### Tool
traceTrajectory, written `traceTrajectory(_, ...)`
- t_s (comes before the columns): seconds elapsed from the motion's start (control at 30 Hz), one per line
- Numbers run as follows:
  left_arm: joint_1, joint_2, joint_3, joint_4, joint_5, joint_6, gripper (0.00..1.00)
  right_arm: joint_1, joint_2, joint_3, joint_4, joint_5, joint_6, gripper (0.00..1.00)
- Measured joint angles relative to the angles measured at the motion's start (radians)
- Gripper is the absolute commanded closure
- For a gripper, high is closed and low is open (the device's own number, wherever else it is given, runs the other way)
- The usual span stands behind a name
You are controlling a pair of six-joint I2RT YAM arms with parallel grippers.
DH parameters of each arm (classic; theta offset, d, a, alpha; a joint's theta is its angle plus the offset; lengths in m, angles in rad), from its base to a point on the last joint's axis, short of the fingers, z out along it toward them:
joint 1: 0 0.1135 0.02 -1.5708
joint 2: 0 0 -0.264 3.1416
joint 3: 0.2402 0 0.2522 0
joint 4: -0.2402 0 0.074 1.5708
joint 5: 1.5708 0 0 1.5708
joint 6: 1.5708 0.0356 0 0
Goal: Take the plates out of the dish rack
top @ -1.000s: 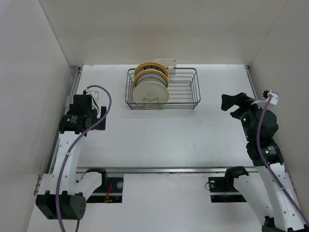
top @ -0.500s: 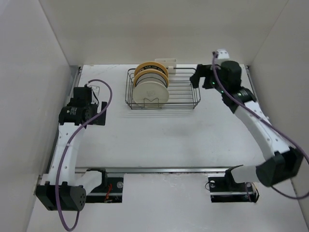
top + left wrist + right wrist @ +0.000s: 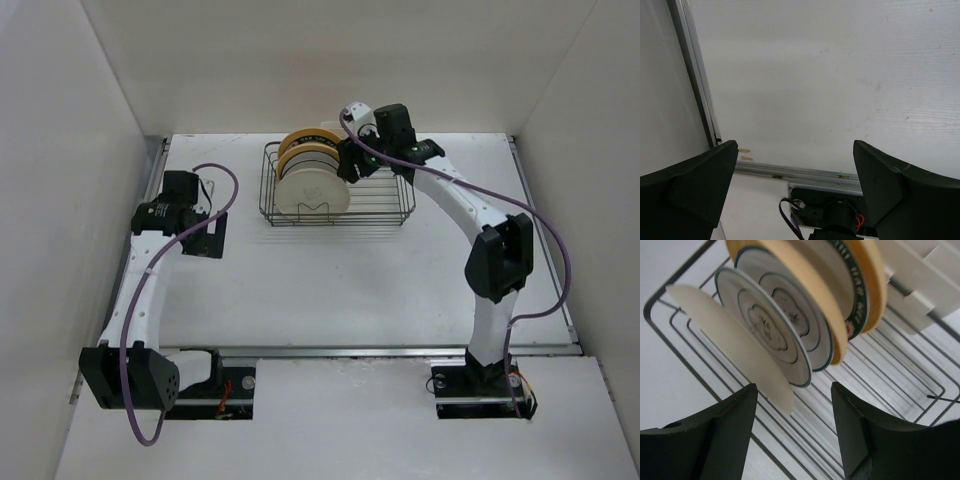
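Note:
The dish rack [image 3: 385, 214] stands at the back middle of the table and also shows in the right wrist view [image 3: 670, 295]. Several plates stand upright in its left half. A cream plate [image 3: 312, 192] is in front, a yellow-orange plate [image 3: 305, 137] behind. The right wrist view shows the cream plate [image 3: 730, 335], a white plate with rings and a centre motif [image 3: 767, 322], a yellow-orange rim [image 3: 805, 295] and a dark patterned band [image 3: 856, 295]. My right gripper [image 3: 350, 166] is closing on the cream plate's right edge [image 3: 792, 390]. My left gripper [image 3: 205, 238] is open and empty [image 3: 795, 150].
A white slotted holder [image 3: 345, 127] is clipped on the rack's far side [image 3: 920, 275]. A metal rail [image 3: 695, 90] runs along the table's left edge. White walls enclose the table on the left, back and right.
My right arm has swung from the right side of the table up and left to the rack, beside the plates. My left arm has shifted slightly forward.

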Motion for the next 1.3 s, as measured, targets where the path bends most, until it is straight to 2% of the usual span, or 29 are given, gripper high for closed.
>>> traceTrajectory(0.27, 0.000, 0.024, 0.000, 0.018, -0.045, -0.015, 0.00, 0.016, 0.006, -0.020, -0.046, -0.080, -0.061, 0.35)
traceTrajectory(0.4, 0.000, 0.026, 0.000, 0.023, -0.064, -0.018, 0.00, 0.021, 0.002, -0.057, -0.032, -0.090, -0.069, 0.39)
traceTrajectory(0.5, 0.000, 0.034, 0.000, 0.025, -0.079, -0.018, 0.00, 0.024, 0.022, -0.049, -0.023, -0.094, -0.069, 0.56)
traceTrajectory(0.53, 0.000, 0.036, 0.000, 0.025, -0.086, -0.018, 0.00, 0.026, 0.033, -0.041, -0.016, -0.094, -0.067, 0.69)
traceTrajectory(0.73, 0.000, 0.042, 0.000, 0.028, -0.106, -0.019, 0.00, 0.030, 0.060, -0.029, 0.039, -0.034, -0.098, 0.99)
traceTrajectory(1.3, 0.000, 0.044, 0.002, 0.058, -0.074, -0.008, 0.00, 0.058, -0.100, -0.224, 0.272, 0.209, -0.084, 1.00)
